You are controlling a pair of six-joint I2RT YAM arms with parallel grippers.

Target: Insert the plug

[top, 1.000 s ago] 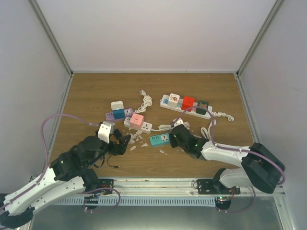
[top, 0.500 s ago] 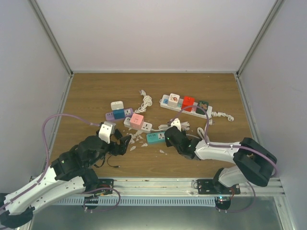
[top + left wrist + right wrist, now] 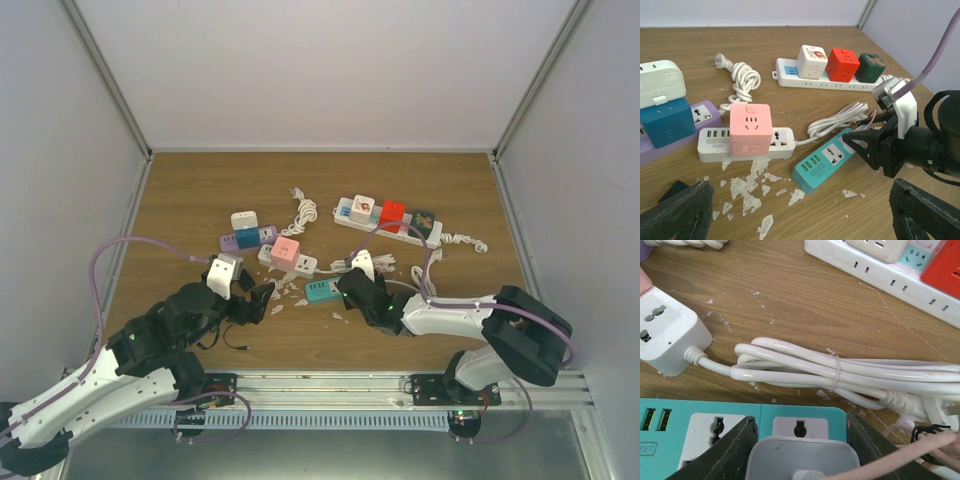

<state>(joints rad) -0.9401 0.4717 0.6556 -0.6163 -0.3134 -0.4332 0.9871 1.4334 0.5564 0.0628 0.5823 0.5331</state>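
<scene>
Nearest, the left jaws hang spread wide and empty above the bench (image 3: 200, 190), by a litter of paper scraps (image 3: 752, 180). The right jaws are opening around the white plug (image 3: 802, 455), which sits over the end socket of the teal strip (image 3: 822, 160); whether its pins are in, I cannot tell. Just beyond, a tied cord bundle (image 3: 840, 372) crowds the teal strip's far edge and runs left into a white strip (image 3: 782, 140) bearing a pink cube (image 3: 751, 127). Farther back lie a purple strip (image 3: 707, 112) with a blue cube (image 3: 665, 122), and a long strip (image 3: 800, 82) carrying white (image 3: 812, 61), red (image 3: 842, 65) and green (image 3: 871, 67) cubes.
</scene>
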